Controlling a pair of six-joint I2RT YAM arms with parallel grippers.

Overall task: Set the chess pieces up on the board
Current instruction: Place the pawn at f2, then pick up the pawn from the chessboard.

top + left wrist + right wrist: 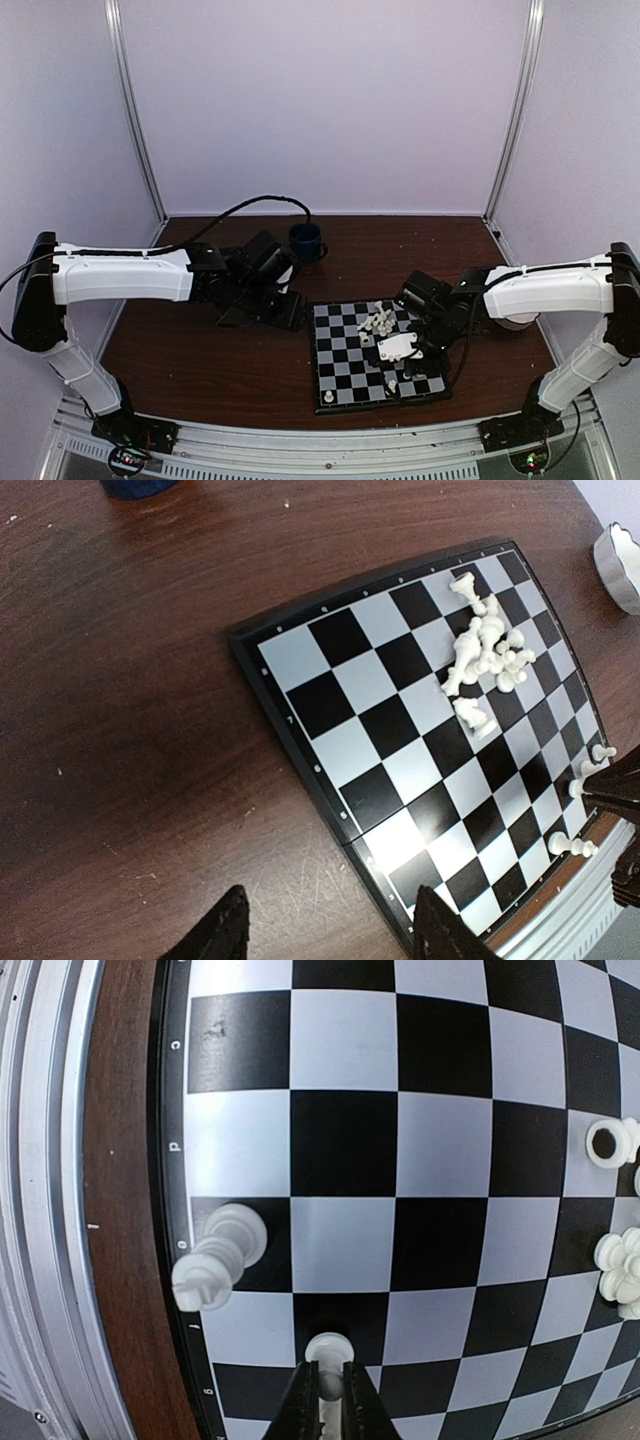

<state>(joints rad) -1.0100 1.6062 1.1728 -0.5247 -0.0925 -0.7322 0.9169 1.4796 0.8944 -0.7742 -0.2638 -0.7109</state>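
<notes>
The right tool (328, 1405) is closed on a small white chess piece (328, 1352) standing on a black square close to the near edge of the board (345, 375), and another white piece (218, 1258) stands upright on the diagonally neighbouring black square in the edge row. Most of the other chess pieces (380, 322) lie heaped on the far part of the board, which sits right of centre on the table (200, 360). The left tool (335, 935) hangs with fingers spread wide, gripping nothing, above the table just left of the board.
</notes>
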